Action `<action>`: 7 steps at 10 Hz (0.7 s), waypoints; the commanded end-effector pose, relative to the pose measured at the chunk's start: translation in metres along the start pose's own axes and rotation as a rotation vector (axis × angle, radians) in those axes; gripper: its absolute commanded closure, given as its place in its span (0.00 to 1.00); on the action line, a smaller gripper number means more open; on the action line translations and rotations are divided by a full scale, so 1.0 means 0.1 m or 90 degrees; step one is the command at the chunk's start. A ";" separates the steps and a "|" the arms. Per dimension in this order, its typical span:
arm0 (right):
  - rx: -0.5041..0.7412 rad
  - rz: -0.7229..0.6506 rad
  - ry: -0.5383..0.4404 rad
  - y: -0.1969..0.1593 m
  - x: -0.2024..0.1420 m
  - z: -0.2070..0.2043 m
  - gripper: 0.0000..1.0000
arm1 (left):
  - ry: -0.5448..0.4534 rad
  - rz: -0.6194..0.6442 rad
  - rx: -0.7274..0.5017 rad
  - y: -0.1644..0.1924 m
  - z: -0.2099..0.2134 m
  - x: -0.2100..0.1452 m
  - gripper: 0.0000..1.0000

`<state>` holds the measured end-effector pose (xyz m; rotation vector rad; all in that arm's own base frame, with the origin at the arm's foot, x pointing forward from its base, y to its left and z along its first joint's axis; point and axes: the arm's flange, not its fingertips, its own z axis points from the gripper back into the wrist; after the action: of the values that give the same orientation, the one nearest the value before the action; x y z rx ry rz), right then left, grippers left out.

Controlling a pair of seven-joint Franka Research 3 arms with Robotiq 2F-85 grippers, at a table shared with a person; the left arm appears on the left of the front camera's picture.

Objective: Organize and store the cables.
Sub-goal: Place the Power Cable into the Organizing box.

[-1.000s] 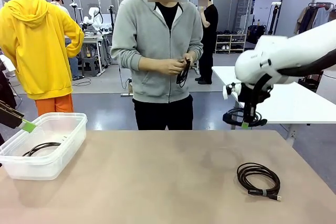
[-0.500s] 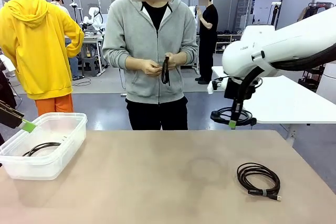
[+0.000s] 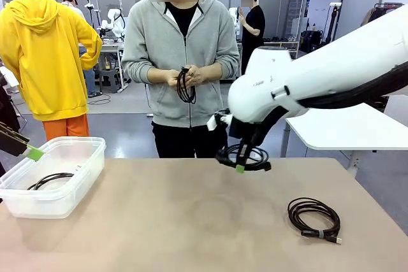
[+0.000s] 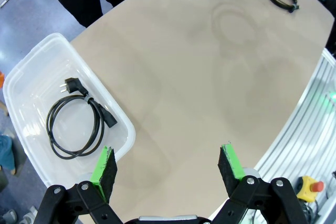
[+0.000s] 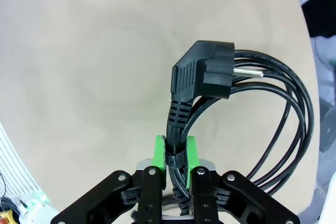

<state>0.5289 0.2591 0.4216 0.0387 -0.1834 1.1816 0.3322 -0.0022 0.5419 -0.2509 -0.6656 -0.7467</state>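
By my reading, the job is partly done. One coiled cable [image 4: 73, 127] already lies in the clear box [image 3: 64, 141] at the left of the front view.

The right gripper [image 5: 175, 153] is clamped on a second cable [image 5: 273, 124], a coiled power cord with an angled plug. It pinches the cord at the strap that binds the loops. In the front view this cable hangs in the middle of the frame, above the table [image 3: 159, 221] and well apart from the box.

A third cable [image 3: 313, 218] lies untouched on the table at lower right. The person's hands [image 3: 199, 74], upper middle, hold a fourth cable [image 3: 185, 90].

The left gripper [image 4: 168, 163] hovers with its jaws wide and nothing between them, just beside the box. As things lie, one cable is stored, one is on its way, and two more are left to bring over.
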 end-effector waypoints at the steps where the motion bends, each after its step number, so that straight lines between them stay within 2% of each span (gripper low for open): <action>1: -0.015 -0.008 0.005 0.07 0.26 -0.16 1.00 | 0.004 0.009 0.010 -0.03 0.01 0.02 0.02; 4: -0.015 -0.004 0.020 0.33 0.66 -0.63 1.00 | 0.004 0.009 0.010 -0.03 0.01 0.02 0.02; 7: 0.003 0.000 0.035 0.43 0.82 -0.95 1.00 | 0.004 0.009 0.010 -0.03 0.01 0.02 0.02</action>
<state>0.5237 0.3575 0.3348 0.0357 -0.1188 1.2139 0.3321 -0.0021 0.5419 -0.2511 -0.6656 -0.7465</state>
